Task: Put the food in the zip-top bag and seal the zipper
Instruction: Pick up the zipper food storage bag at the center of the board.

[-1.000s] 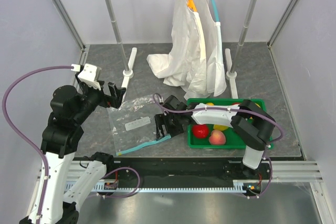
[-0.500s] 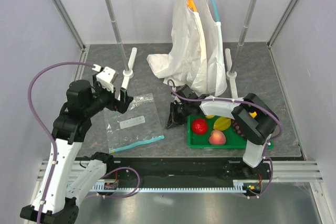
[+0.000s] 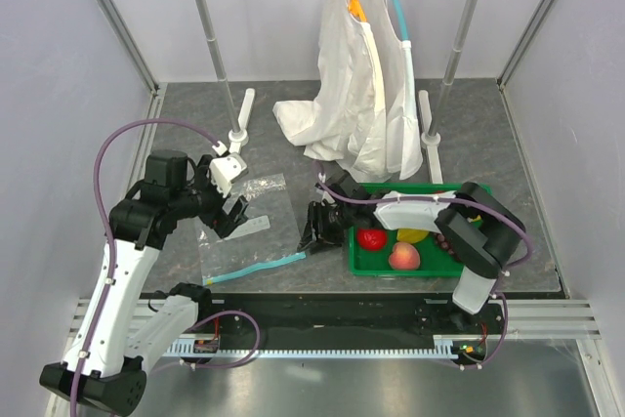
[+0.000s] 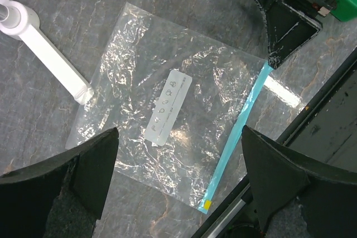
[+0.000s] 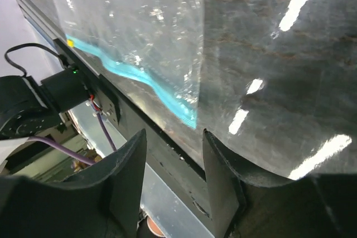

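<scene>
Zip-top bag [image 4: 167,110]: flat, empty; we still must open it.
Left claw [image 4: 178,132]: released, newly over bag.
Right claw [image 5: 174,135]: half released, back at right end of zipper [image 4: 240,126].

left gripper [image 3: 227,204]: jaws spread wide, raised | right gripper [image 3: 311,231]: jaws partly apart, tips down
</scene>
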